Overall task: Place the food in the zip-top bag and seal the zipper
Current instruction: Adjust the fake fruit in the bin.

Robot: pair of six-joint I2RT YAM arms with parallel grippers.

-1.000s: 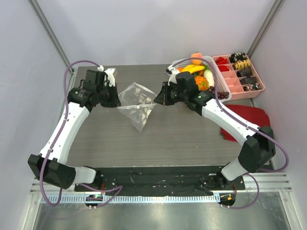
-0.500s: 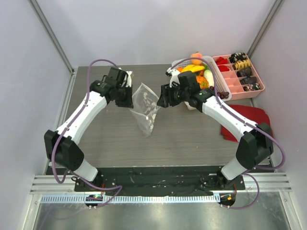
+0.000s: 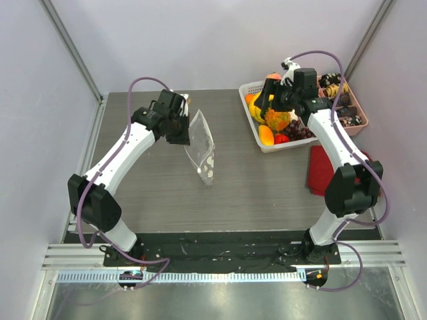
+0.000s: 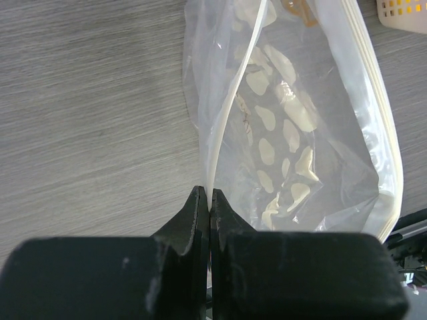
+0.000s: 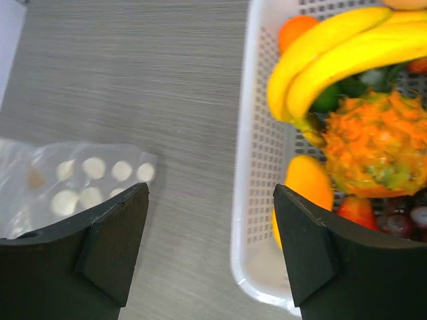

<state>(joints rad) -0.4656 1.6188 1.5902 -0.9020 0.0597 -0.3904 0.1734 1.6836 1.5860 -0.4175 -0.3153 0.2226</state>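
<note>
The zip-top bag (image 3: pixel 204 150) is clear with white dots and hangs from my left gripper (image 3: pixel 183 128). In the left wrist view that gripper (image 4: pixel 210 195) is shut on the bag's whitish zipper (image 4: pixel 222 130), and the bag (image 4: pixel 293 133) spreads out beyond it. The food lies in a white mesh basket (image 3: pixel 265 148): an orange scaly fruit (image 3: pixel 279 120), yellow bananas (image 5: pixel 333 47) and an orange piece (image 5: pixel 308 183). My right gripper (image 3: pixel 269 101) stands open over the basket's left rim (image 5: pixel 243 200) and holds nothing (image 5: pixel 210 193).
A pink compartment tray (image 3: pixel 355 107) with dark pieces sits behind the basket on the right. A red cloth (image 3: pixel 321 170) lies by the right arm. Grey walls close in the table at the back and on both sides.
My right gripper let go of the bag, opened and swung right to the basket. The left gripper kept its grip, and the bag now hangs narrow from it.
</note>
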